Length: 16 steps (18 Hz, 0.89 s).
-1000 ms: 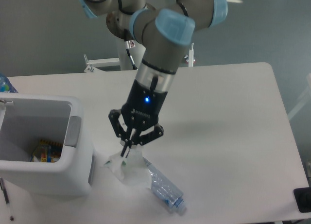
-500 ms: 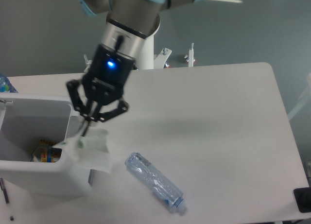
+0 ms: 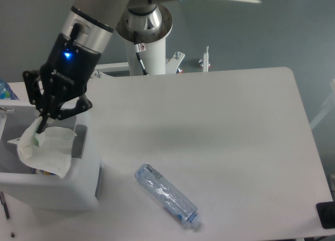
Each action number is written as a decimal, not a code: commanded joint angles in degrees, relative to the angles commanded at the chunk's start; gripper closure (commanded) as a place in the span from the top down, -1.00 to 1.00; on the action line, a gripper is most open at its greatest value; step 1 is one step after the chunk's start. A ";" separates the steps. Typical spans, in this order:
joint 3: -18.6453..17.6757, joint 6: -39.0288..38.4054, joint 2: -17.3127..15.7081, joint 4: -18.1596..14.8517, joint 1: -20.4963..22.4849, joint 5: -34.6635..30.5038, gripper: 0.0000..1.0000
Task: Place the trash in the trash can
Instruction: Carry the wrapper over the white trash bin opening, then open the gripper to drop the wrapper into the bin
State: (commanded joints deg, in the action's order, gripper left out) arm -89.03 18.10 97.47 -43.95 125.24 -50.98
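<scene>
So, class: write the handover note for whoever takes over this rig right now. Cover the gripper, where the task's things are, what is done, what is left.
Gripper: shut on a crumpled white piece of trash, held over the open trash can at the table's left edge.
Not released yet; the piece hangs partly over the bin's near right wall.
Some colourful litter already lies inside the bin.
Water bottle lies on its side on the table, to the right of the bin, untouched.
Left: drop the held piece in, then fetch the bottle and bin it.
</scene>
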 joint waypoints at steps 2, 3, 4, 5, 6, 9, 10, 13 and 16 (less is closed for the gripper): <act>0.00 0.18 0.17 0.00 -0.09 -0.09 0.77; -0.09 0.26 0.26 -0.09 0.00 -0.17 0.90; -0.26 0.35 0.35 -0.09 0.00 -0.17 1.00; -0.44 0.44 0.35 -0.09 0.00 -0.35 1.00; -0.70 0.53 0.35 -0.09 0.00 -0.35 1.00; -1.14 0.53 0.26 -0.17 0.26 -0.53 1.00; -1.14 0.53 0.26 -0.18 0.61 -0.61 1.00; -1.23 0.53 0.35 -0.26 3.24 -0.61 1.00; -1.23 0.53 0.53 -0.35 6.75 -0.70 1.00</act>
State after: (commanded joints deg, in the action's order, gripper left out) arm -90.26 18.63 98.00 -44.30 132.00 -51.68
